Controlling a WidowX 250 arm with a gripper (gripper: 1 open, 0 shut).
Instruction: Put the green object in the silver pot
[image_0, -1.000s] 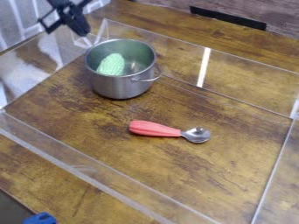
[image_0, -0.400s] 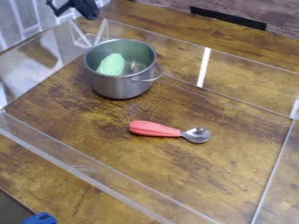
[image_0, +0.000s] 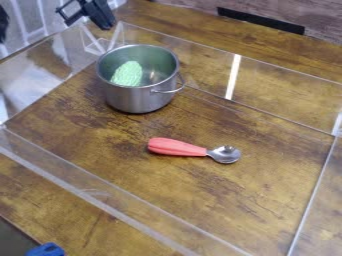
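The green toy vegetable lies inside the steel pot; the red-handled spoon rests near the pot (fingers beyond it, drawn narrow).

Pale green against silver on my brown desk
I see the pale green vegetable, silver pot, streaky brown desk, red-handled silver spoon, white stripe and black tool.
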